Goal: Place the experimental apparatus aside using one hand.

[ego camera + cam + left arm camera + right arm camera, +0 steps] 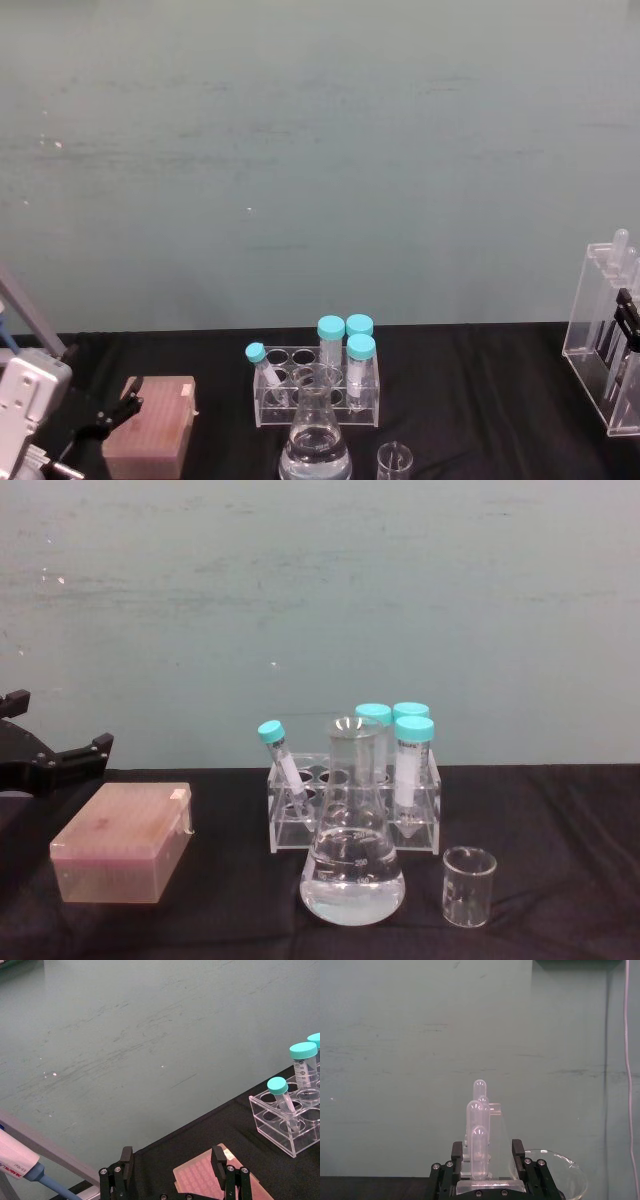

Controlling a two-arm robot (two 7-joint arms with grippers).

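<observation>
The tall acrylic rack of long glass tubes [603, 335] stands at the table's far right. My right gripper [487, 1152] is shut on it, one black finger [457, 1154] against each side of its base, and shows at the edge of the head view [627, 318]. The large conical flask [353, 855], partly filled with clear liquid, stands at the front centre. The small empty glass beaker [468, 884] is just to its right. My left gripper [172, 1160] hangs open at the left, above the near end of a pink box [125, 841].
Behind the flask is a low clear rack [352, 805] holding teal-capped tubes. A pipette [20, 1160] and its stand are at the far left. A round glass rim [560, 1170] lies beyond my right gripper. A black cloth [480, 390] covers the table before a green wall.
</observation>
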